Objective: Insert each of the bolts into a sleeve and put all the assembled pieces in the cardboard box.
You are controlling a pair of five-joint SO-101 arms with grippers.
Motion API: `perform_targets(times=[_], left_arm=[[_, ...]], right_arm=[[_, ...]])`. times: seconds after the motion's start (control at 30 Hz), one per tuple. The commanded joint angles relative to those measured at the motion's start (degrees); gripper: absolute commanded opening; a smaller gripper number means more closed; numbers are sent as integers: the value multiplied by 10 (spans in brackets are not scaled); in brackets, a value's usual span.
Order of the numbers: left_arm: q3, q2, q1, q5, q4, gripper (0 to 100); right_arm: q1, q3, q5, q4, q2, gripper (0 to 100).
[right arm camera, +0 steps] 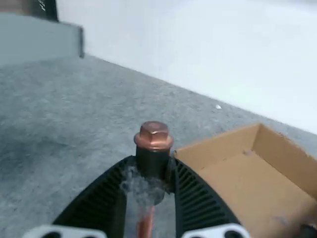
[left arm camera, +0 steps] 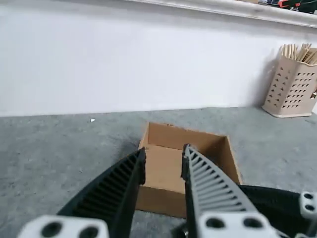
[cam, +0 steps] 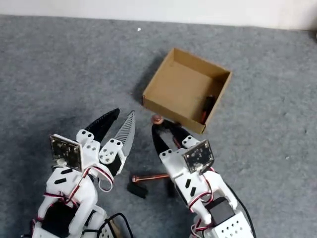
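Ribbed right end effector clamping black sleeve, hex-headed copper bolt

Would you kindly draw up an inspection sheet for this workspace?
Surface: grey carpet-like mat.
Job's things: cardboard box holds one assembled piece; a loose bolt and a black sleeve lie between the arms.
Clutter: small white scrap near the wall.
Grippers: left gripper open, empty; right gripper shut on a sleeved bolt beside the box.
Cables: red, white and black wires on both arms; black cable at the left arm's base.
Surroundings: white wall; perforated holder of wooden sticks.
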Motion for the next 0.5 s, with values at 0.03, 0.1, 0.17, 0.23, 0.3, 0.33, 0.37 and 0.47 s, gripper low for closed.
perform_targets(times=[0.03,0.1,0.17,0.23,0.3,0.33,0.37,0.47], left_arm=[[49,-6,-48,-1,2,124],[75,-6,-83,-1,-1,69],[97,-6,-118,-2,-2,4],[120,-6,-151,-2,-2,14],[145,-6,-175,-2,-2,7],[153,-6,-182,-2,-3,6],[162,-6,-185,-2,-3,6],[183,-6,-188,-2,-3,6]], right_arm=[[33,66,5,50,-14,5],[49,65,4,73,-10,5],[70,38,2,91,-8,5],[95,4,2,121,-7,5],[112,-29,2,143,-7,5],[117,-45,3,152,-7,5],[120,-60,4,159,-6,5],[121,-124,5,173,43,5]])
